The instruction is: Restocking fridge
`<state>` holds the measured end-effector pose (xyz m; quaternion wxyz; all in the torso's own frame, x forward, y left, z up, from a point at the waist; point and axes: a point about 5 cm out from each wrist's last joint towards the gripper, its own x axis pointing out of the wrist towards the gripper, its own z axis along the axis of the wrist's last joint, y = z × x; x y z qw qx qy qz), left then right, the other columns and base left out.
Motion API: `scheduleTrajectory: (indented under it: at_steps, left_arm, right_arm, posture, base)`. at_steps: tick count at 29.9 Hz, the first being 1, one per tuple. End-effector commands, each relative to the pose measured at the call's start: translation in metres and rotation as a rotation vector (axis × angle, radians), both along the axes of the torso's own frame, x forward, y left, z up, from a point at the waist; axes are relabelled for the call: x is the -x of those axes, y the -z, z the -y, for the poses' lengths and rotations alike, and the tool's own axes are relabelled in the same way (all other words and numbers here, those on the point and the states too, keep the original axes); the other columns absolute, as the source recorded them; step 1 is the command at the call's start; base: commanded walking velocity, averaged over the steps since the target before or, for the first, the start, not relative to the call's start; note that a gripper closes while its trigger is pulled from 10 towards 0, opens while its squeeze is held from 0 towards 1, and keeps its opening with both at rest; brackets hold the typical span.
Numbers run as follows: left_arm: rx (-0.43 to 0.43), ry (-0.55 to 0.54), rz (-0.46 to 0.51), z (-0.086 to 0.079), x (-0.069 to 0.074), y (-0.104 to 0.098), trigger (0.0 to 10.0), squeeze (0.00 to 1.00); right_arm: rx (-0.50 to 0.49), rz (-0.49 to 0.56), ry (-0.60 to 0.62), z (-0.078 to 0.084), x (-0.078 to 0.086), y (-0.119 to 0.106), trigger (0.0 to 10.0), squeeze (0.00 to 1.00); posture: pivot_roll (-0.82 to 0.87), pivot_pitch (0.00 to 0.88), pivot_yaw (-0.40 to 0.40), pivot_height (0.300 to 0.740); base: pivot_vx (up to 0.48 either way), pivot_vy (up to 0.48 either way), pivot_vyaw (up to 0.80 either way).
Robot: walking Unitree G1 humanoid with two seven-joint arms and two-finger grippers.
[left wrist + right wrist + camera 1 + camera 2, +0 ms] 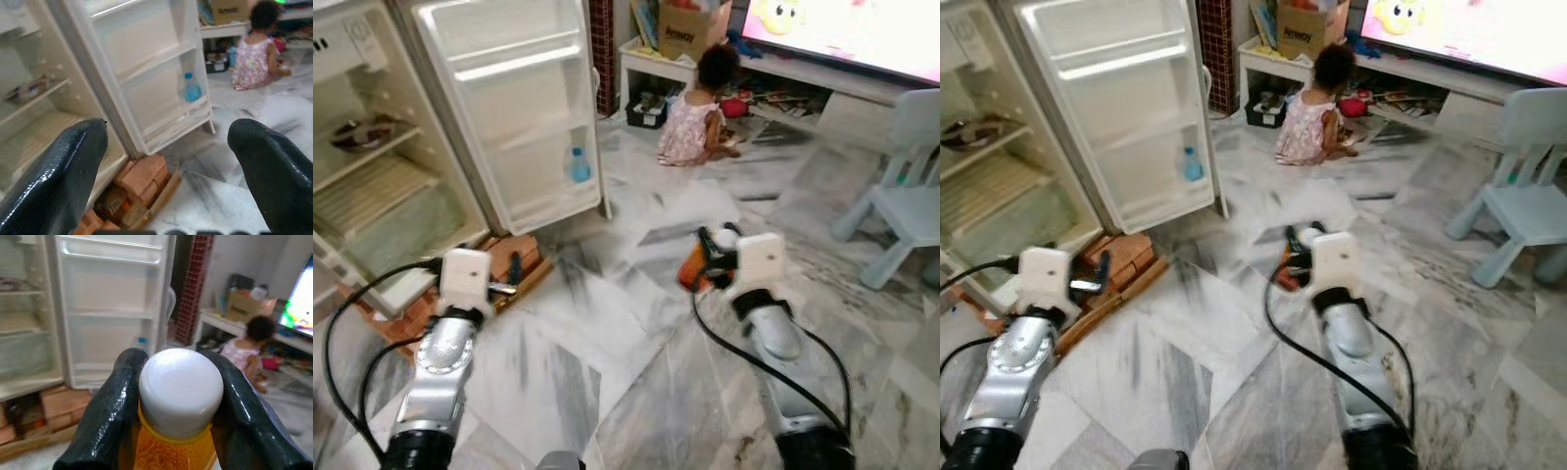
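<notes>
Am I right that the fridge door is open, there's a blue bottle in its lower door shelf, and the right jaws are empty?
Not quite. The fridge door is open and the blue bottle sits in its lower door shelf, but the right gripper is not empty: its jaws are shut on an orange bottle with a white cap. The right wrist view shows this.

I see the fridge point(460, 117) standing wide open at my left, white inside, its base propped on bricks. Its door point(514, 108) is swung out toward the room, with pale shelves moulded into it. A small clear water bottle with a blue label point(578, 164) stands upright on the door's lowest shelf. An orange bottle with a white cap point(180, 399) sits upright between the jaws of my right gripper point(178, 406), which press against both sides of its neck, out over the marble floor.
</notes>
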<state>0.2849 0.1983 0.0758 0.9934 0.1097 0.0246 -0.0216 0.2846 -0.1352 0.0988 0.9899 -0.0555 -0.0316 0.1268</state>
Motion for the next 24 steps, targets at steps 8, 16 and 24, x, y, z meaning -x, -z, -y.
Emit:
scheduleTrajectory:
  at_steps: [8,16,24]
  left_arm:
    - [0.003,-0.016,-0.003,0.001,0.004,0.007,10.0,0.0]
    - [0.028,-0.022,-0.007,-0.004,0.007,0.008,10.0,0.0]
    - [0.022,-0.002,-0.001,-0.001,0.006,0.006,10.0,0.0]
  right_arm:
    - [-0.036,0.028,0.062,0.006,0.001,-0.004,10.0,0.0]
    - [-0.048,0.031,0.062,0.004,0.006,0.0,10.0,0.0]
    - [-0.034,0.013,0.082,0.01,0.008,0.005,10.0,0.0]
  posture:
    - [-0.02,0.0,-0.011,0.74]
    - [-0.02,0.0,-0.008,0.74]
    - [-0.02,0.0,0.014,0.74]
  base:
    - [0.0,0.0,0.77]
    - [0.0,-0.115,0.28]
    - [0.0,-0.427,0.0]
